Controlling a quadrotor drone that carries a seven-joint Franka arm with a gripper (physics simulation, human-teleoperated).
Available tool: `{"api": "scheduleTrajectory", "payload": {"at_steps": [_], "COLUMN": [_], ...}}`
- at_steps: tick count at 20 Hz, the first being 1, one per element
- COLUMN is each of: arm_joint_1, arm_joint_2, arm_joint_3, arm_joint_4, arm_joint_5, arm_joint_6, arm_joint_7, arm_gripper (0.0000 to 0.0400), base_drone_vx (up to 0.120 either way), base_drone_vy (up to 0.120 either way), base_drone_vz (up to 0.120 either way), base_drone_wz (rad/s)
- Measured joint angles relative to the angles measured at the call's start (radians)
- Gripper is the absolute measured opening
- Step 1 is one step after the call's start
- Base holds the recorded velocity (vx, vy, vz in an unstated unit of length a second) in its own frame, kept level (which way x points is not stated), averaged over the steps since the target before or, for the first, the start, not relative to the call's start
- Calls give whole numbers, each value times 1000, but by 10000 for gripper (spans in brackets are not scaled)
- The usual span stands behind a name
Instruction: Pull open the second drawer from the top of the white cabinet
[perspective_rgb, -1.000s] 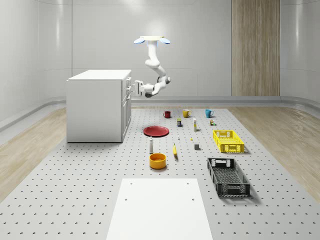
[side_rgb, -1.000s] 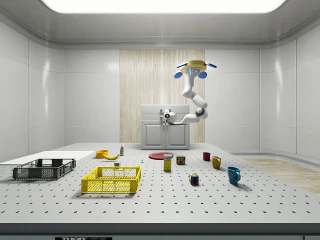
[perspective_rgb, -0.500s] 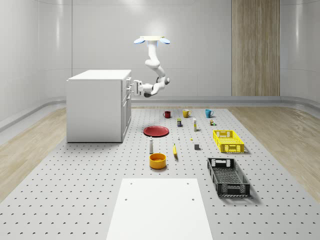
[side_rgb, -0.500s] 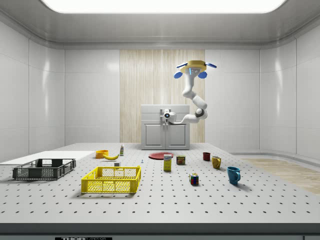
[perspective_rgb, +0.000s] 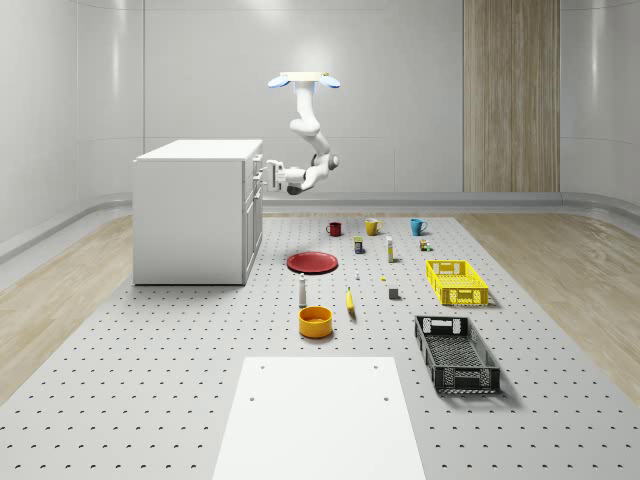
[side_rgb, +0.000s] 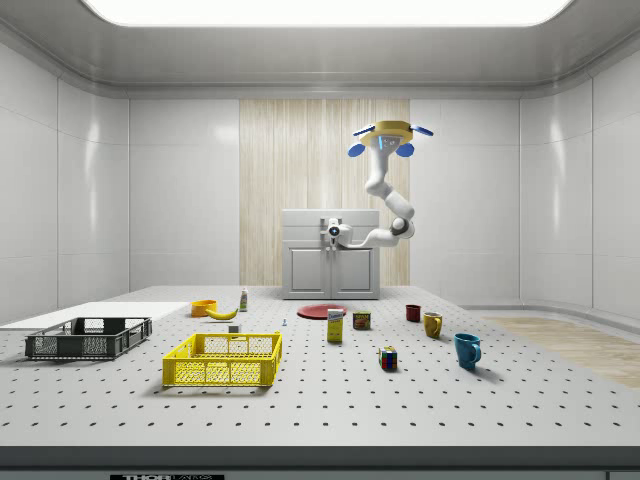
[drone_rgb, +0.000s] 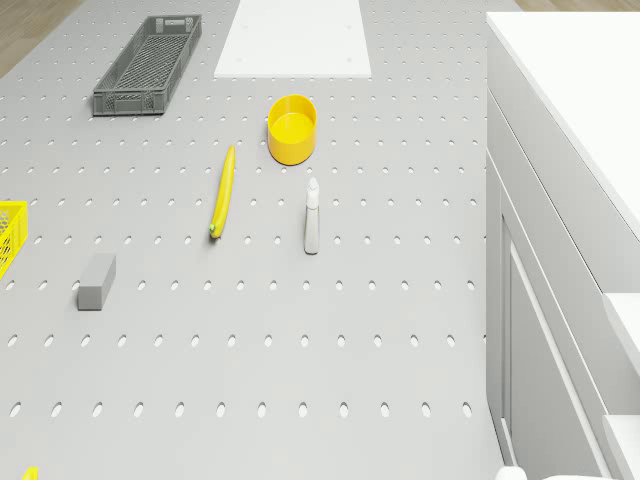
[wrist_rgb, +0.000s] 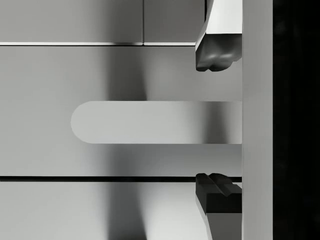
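Wrist view puts the drawer handle (wrist_rgb: 150, 122) straight ahead of the gripper (wrist_rgb: 218, 120), its long axis crossing between the spread fingertips (wrist_rgb: 215, 57) — jaws wide, nothing held. Drone (perspective_rgb: 303, 80) hovers beside the white cabinet (perspective_rgb: 195, 215), at its upper front edge.

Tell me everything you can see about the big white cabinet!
The big white cabinet is a boxy, smooth, glossy-looking block with a flat top, standing upright on the grey pegboard floor at the whole-scene view's left. Its front has drawer panels split by thin dark seams above taller door-like panels. The wrist view shows a rounded, flat white handle on one drawer front. The gripper sits at that handle, one finger on each side, open. The drone hovers beside the cabinet.
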Motion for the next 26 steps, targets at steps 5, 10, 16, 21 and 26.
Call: {"api": "scheduleTrajectory", "payload": {"at_steps": [5,10,16,21,26], "arm_joint_1": [-17,-33,-50,-65,-81], "arm_joint_2": [10,19,29,37,41], "arm_joint_3": [17,33,52,67,79], "arm_joint_4": [6,10,14,17,18], "arm_joint_5": [14,28,45,57,65], "arm_joint_6": [-8,-16,-24,-30,-40], "arm_joint_7": [-1,-5,-9,-12,-14], "arm_gripper": [300,300,300,256,145], "base_drone_vx": [0,0,0,0,0], "base_drone_vy": [0,0,0,0,0], "base_drone_vz": [0,0,0,0,0], "base_drone_wz": [0,0,0,0,0]}}
